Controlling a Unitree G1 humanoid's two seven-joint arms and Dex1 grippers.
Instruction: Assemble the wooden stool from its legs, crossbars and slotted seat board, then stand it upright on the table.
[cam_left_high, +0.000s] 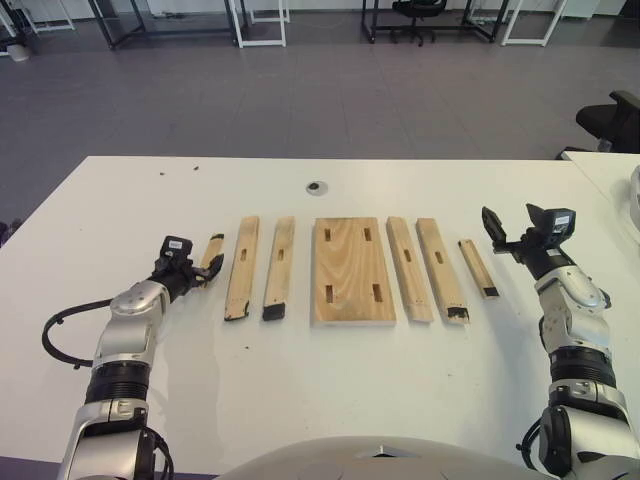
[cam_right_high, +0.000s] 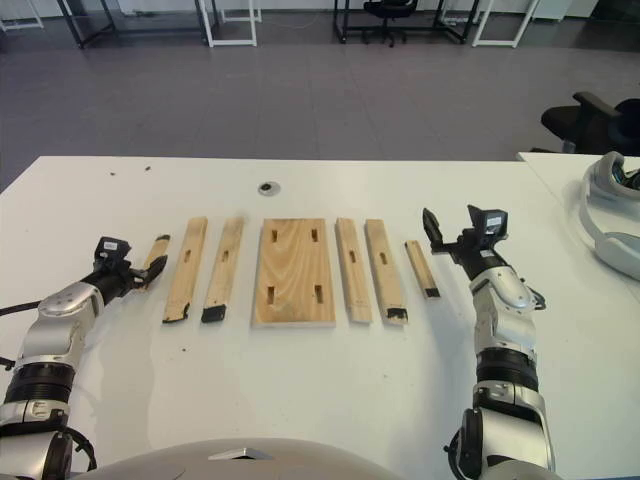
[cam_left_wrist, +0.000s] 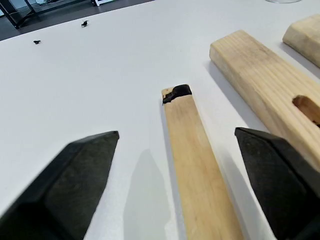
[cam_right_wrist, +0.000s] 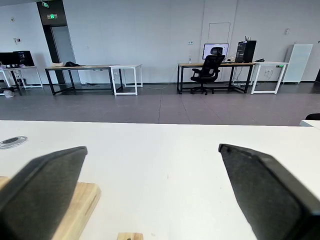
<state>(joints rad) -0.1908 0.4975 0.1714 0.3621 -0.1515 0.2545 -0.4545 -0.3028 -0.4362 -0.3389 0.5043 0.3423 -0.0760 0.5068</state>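
The slotted seat board (cam_left_high: 353, 270) lies flat at the table's middle. Two long legs (cam_left_high: 242, 267) (cam_left_high: 279, 267) lie to its left and two more (cam_left_high: 408, 268) (cam_left_high: 441, 268) to its right. A short crossbar (cam_left_high: 211, 258) is the outermost piece on the left, and my left gripper (cam_left_wrist: 176, 133) stands open low over it, one finger (cam_left_wrist: 75, 180) on each side of its near end. The other short crossbar (cam_left_high: 478, 267) lies far right. My right gripper (cam_left_high: 502, 236) hovers open just right of that crossbar's far end, holding nothing.
A round grommet (cam_left_high: 318, 187) sits in the table behind the board. A black cable (cam_left_high: 60, 335) loops beside my left arm. A white headset (cam_right_high: 615, 210) rests on the adjoining table at right. Bare tabletop stretches in front of the parts.
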